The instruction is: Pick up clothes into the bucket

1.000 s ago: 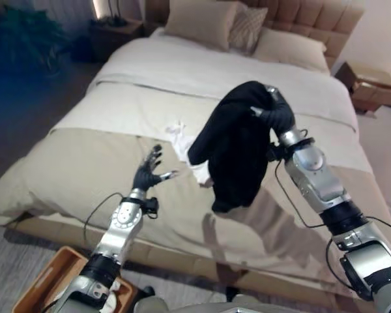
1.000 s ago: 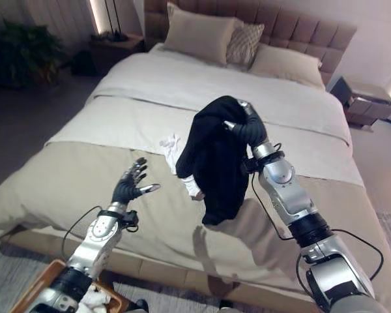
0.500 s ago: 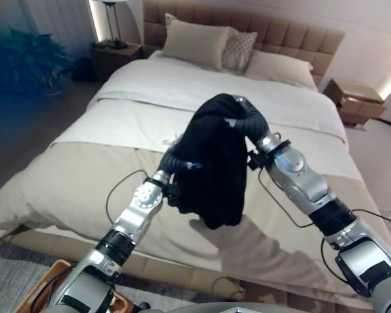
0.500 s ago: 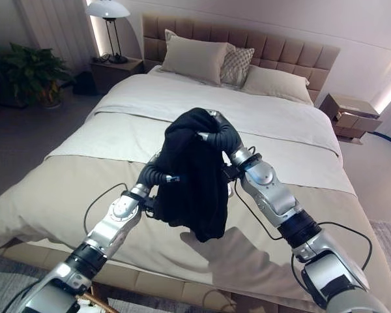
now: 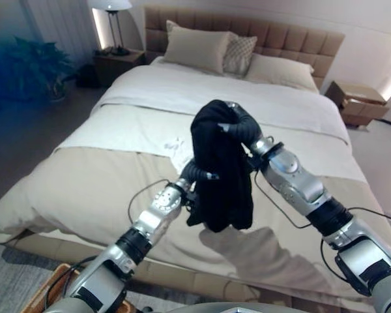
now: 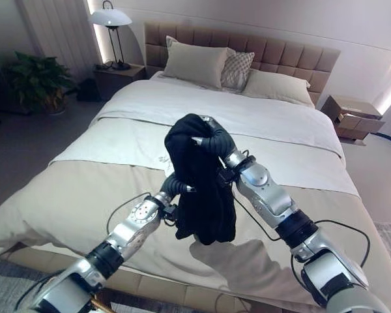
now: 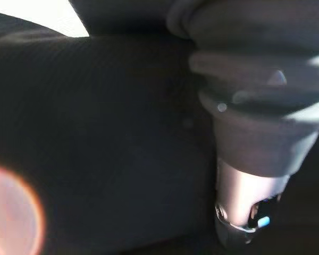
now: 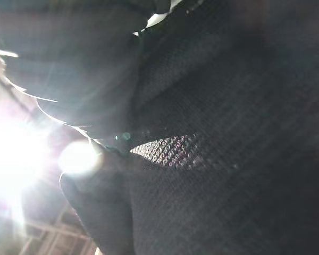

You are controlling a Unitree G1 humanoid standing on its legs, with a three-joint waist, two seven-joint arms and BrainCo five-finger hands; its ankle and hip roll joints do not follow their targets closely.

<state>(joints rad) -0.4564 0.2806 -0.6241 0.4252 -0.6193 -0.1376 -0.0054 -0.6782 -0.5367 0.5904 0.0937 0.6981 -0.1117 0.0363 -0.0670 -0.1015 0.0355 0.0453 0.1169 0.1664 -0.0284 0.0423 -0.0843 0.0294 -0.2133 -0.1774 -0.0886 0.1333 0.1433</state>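
A black garment hangs bunched in the air above the foot half of the bed. My right hand is at its top, fingers curled over the cloth and gripping it. My left hand presses into the garment's left side at mid height, where the cloth hides its fingers. In the left wrist view, dark cloth lies right against the hand. The right wrist view shows the same black weave from very close. A small white cloth lies on the bed behind the garment. A corner of the orange basket shows on the floor at lower left.
The wide bed has a beige cover at the foot and white sheets further back, with pillows against the padded headboard. A nightstand with a lamp and a plant stand at far left. Another nightstand stands at far right.
My left hand rose from hovering open over the bed and came in against the black garment. My right hand still holds the garment up at about the same height.
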